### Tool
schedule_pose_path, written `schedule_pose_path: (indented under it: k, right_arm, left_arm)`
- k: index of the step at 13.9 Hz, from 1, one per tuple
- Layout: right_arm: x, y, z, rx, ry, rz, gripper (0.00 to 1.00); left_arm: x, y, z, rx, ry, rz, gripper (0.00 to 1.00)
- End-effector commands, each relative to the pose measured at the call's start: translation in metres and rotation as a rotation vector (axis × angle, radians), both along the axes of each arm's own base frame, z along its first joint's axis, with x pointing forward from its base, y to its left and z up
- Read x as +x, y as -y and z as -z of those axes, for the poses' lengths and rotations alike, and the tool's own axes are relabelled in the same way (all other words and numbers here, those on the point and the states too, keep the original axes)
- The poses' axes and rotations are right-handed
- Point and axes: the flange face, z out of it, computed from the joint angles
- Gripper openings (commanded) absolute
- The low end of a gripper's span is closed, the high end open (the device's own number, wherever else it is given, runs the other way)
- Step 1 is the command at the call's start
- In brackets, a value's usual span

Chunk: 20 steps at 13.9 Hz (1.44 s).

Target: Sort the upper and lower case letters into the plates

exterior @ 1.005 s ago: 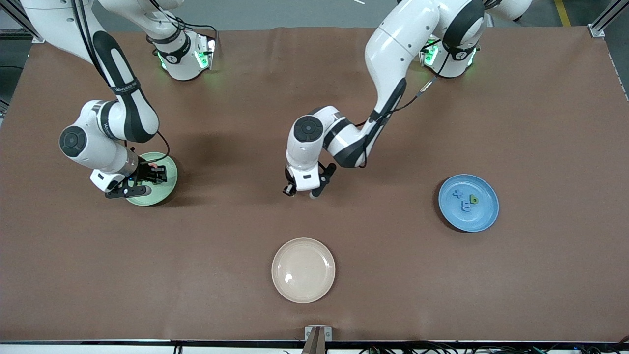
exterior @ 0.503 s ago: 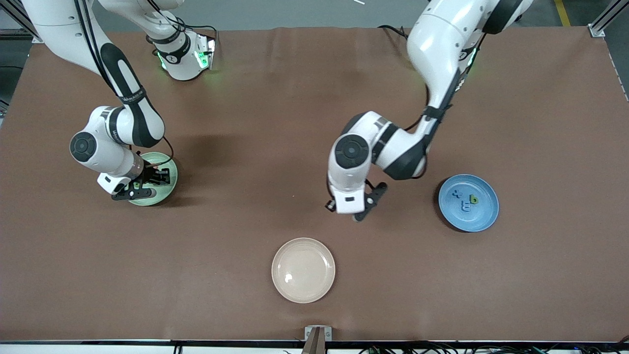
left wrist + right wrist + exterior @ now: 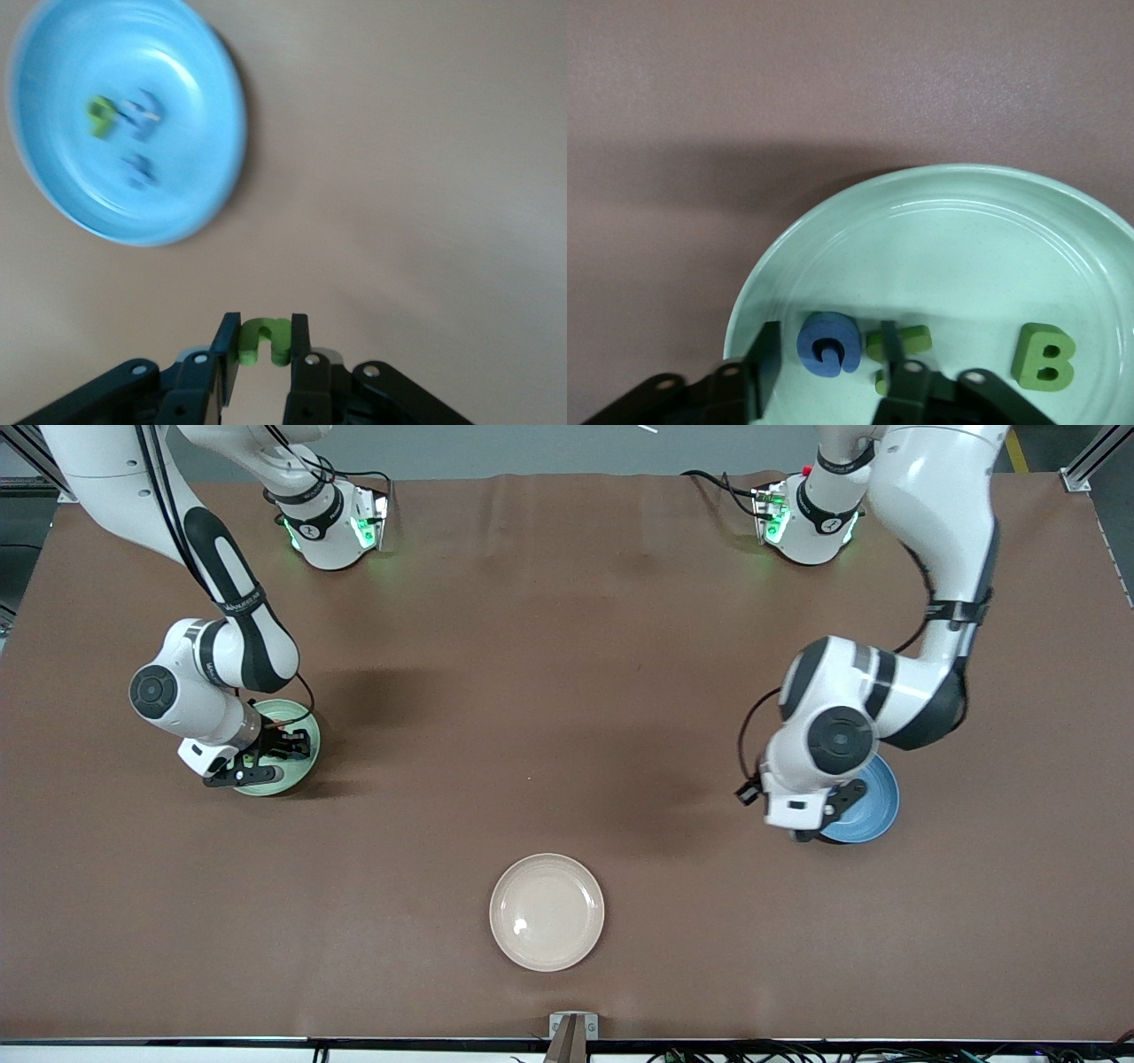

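Left claw [image 3: 262,345] over brown desk [image 3: 567,691] just beside bright blue round plate [image 3: 124,115], clamped on small green curved toy letter [image 3: 261,341]. Blue plate holds three blurred small letters.

Right claw [image 3: 833,372] low over pale mint green round plate [image 3: 939,266], fingers parted around blue G [image 3: 828,343]; green letter [image 3: 897,347] and green B [image 3: 1045,356] also in plate.

Cream-white plate [image 3: 547,911] nearest front camera.

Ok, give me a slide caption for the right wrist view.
Right gripper open over the mint green plate, straddling a blue G beside two green letters.
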Motion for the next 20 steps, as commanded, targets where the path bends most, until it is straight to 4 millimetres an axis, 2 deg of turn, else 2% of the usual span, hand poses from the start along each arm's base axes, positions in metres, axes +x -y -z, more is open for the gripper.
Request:
schedule_pose_path:
  k: [1, 3, 6, 7, 8, 9, 10, 11, 13, 15, 17, 20]
  right_arm:
    - [0.002, -0.002, -0.033, 0.025, -0.009, -0.001, 1.0]
    - [0.004, -0.004, -0.074, 0.049, -0.033, -0.001, 1.0]
    - [0.013, -0.004, -0.145, 0.075, -0.076, 0.002, 0.99]
    - [0.02, 0.004, -0.173, 0.058, -0.112, 0.006, 0.99]
    - [0.027, 0.009, -0.206, 0.027, -0.142, -0.002, 0.99]
    - [0.032, 0.012, -0.241, -0.002, -0.178, -0.003, 0.99]
    - [0.034, 0.013, -0.279, -0.011, -0.189, -0.005, 0.99]
    - [0.033, 0.015, -0.309, -0.011, -0.196, -0.001, 0.99]
    - [0.027, 0.017, -0.366, -0.031, -0.191, 0.0, 0.99]
    - [0.018, 0.015, -0.409, -0.068, -0.143, 0.019, 0.99]
    - [0.01, 0.012, -0.441, -0.069, -0.077, 0.037, 0.99]
    - [0.008, 0.014, -0.479, -0.065, 0.006, 0.051, 1.0]
  left_arm:
    - [-0.018, -0.041, 0.015, 0.064, -0.015, 0.049, 0.08]
    - [-0.016, -0.07, 0.03, 0.055, -0.01, 0.047, 0.08]
    - [-0.02, -0.082, 0.053, 0.039, 0.014, 0.047, 0.14]
    - [-0.018, -0.092, 0.058, 0.035, 0.01, 0.047, 0.18]
    - [-0.016, -0.102, 0.06, 0.029, 0.004, 0.067, 0.29]
    - [-0.014, -0.107, 0.059, 0.021, 0.004, 0.091, 0.46]
    - [-0.011, -0.108, 0.055, 0.017, 0.009, 0.104, 0.95]
    - [-0.01, -0.105, 0.048, 0.016, 0.016, 0.116, 1.0]
    - [-0.001, -0.106, 0.011, 0.019, 0.055, 0.109, 1.0]
    - [0.009, -0.107, -0.057, 0.026, 0.102, 0.108, 1.0]
    - [0.016, -0.104, -0.126, 0.026, 0.1, 0.118, 1.0]
    - [0.016, -0.096, -0.213, 0.011, 0.06, 0.226, 1.0]
